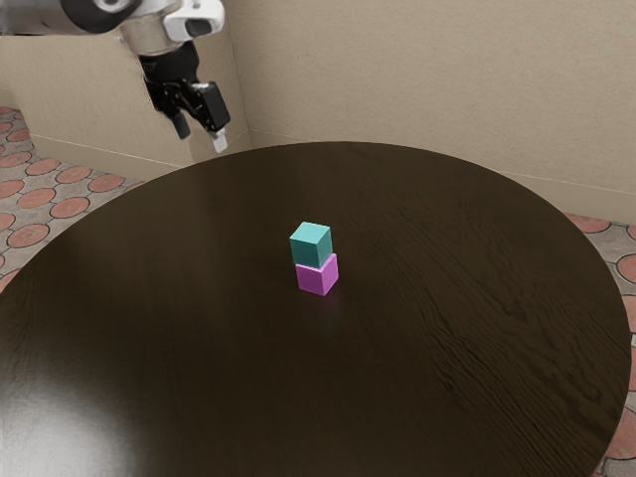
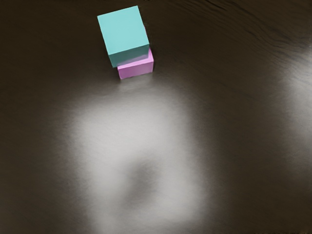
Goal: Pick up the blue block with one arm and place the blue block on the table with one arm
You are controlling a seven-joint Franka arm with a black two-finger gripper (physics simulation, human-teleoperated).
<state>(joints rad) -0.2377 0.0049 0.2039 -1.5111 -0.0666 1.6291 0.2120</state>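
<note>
The arm (image 1: 50,20) comes in at the exterior view's upper left, its pale end bending down into the black hand (image 1: 171,68). The hand hangs tilted, its lower end slanting toward the exterior view's right. The fingers (image 1: 220,141) point mostly downward, parted with a clear gap between them, and have hold of nothing. They are higher than the blocks and well apart from them, near the rim of the surface in the exterior view.

The blue block (image 1: 311,245), turquoise in color, sits upright on top of the pink block (image 1: 317,276), touching it. It is set slightly off it, toward the exterior view's left, so part of the pink block's top shows. The pink block rests on the dark, round, wood-grained surface (image 1: 447,248). In the wrist view the hand's camera looks down on the stack at a slant, with a broad pale sheen on the surface beside it.

Beyond are a beige wall (image 1: 397,79) and a floor (image 1: 30,197) of reddish round tiles.
</note>
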